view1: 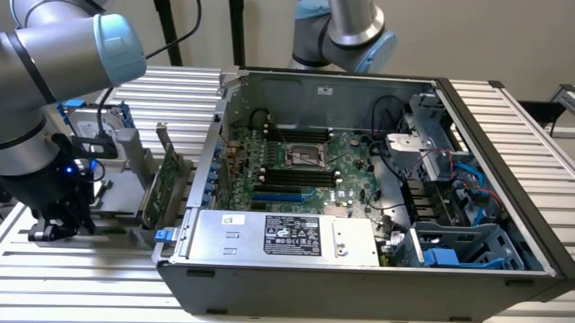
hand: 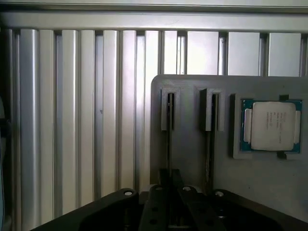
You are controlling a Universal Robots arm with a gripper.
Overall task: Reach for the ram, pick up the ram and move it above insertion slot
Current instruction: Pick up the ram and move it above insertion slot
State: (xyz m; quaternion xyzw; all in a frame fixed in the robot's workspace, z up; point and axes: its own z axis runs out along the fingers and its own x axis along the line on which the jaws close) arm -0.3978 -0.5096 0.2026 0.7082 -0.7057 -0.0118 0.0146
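The gripper (view1: pixel 56 229) (hand: pixel 169 186) hangs low over the grey holder (hand: pixel 190 159), lined up with the ram (hand: pixel 169 139) standing edge-on in its slot. It's shut, not spread. Further out stands a second strip (hand: pixel 210 144), then a processor chip (hand: pixel 271 126).

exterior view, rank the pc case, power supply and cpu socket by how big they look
1. pc case, largest by far
2. power supply
3. cpu socket, clearly smallest
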